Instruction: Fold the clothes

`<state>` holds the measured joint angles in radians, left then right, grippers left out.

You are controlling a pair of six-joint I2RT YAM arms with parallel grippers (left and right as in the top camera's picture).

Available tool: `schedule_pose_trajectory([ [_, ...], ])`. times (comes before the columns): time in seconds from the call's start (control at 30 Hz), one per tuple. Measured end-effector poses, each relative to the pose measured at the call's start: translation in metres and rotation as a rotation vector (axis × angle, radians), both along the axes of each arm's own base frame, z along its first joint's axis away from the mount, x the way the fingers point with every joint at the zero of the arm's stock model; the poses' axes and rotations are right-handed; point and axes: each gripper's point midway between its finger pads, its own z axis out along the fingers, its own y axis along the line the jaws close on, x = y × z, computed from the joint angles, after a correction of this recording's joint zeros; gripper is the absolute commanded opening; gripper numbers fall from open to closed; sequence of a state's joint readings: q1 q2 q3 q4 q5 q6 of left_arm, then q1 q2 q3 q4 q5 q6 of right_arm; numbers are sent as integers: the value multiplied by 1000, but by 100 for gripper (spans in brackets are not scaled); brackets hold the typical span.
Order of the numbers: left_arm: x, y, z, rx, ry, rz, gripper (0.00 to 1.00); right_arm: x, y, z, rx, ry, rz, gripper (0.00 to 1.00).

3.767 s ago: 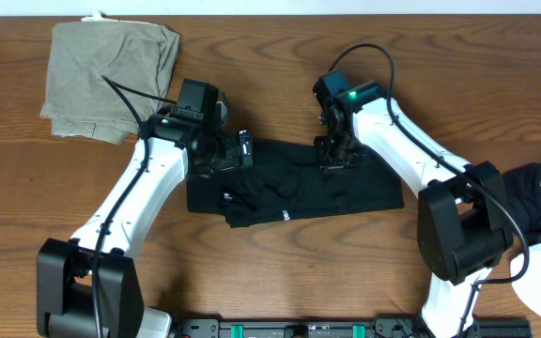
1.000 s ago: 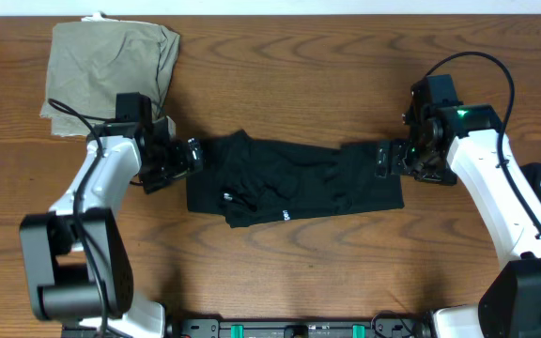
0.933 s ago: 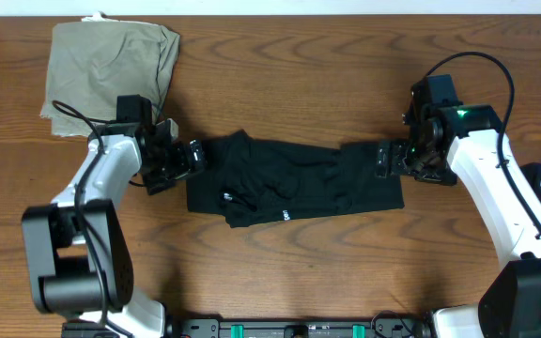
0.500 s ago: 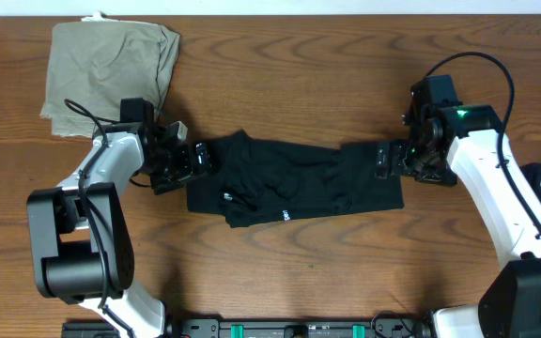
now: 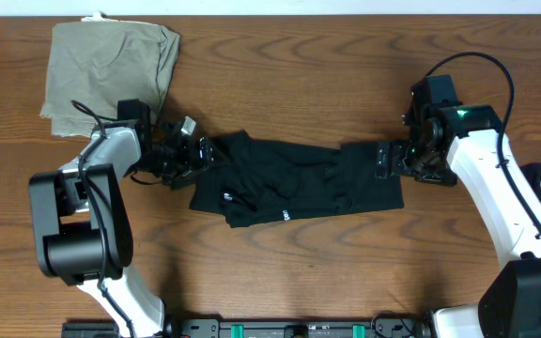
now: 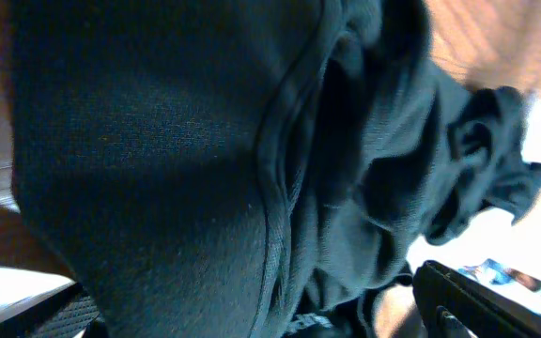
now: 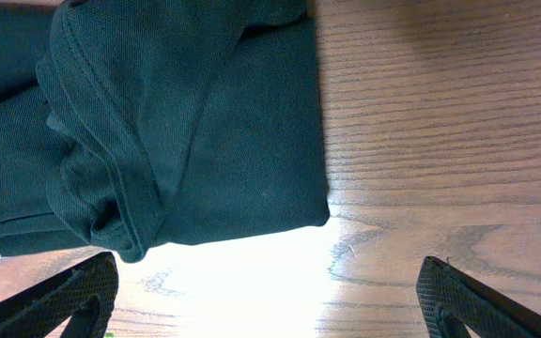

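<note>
Since before, left fingers [image 5: 198, 151] slid right to the left end of the garment [image 5: 294, 188], right fingers [image 5: 384, 160] unmoved at its right end, both wide open, empty; garment lies mid-desk [image 5: 280, 75], long axis left-right between them.

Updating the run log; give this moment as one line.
black garment: rumpled strip, centre | left gripper: open at its left end | right gripper: open at its right end | khaki garment: far-left corner

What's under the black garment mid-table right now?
Only the wooden table shows around the black garment, which lies on it in bunched layers. Whatever sits beneath the fabric is covered.
</note>
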<state>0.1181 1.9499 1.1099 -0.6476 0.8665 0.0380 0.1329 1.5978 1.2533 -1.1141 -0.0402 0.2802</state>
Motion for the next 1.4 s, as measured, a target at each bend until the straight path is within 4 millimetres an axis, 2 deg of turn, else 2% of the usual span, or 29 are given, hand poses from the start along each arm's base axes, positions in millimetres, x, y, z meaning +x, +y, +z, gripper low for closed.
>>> schedule_pose_trajectory([
  [0.23, -3, -11, 2, -114, 35, -6, 98, 0, 2, 0, 12, 0, 1, 99],
  [0.57, -27, -17, 2, -143, 143, -28, 98, 1, 3, 0, 15, -3, 2, 99],
  [0.9, -26, -21, 0, -115, 124, -47, 98, 2, 3, 0, 17, -7, 2, 99],
  [1.17, -21, -49, -1, -95, 80, -105, 98, 2, 3, 0, 17, -7, 2, 99],
  [1.3, -19, -55, -3, -55, 95, -95, 99, 1, 3, 0, 16, -6, 2, 99],
  [1.33, -18, -56, -3, -46, 99, -92, 97, 1, 3, 0, 16, -6, 2, 99],
  [1.4, -18, -56, -4, -26, 109, -83, 79, 2, 3, 0, 16, -6, 2, 99],
])
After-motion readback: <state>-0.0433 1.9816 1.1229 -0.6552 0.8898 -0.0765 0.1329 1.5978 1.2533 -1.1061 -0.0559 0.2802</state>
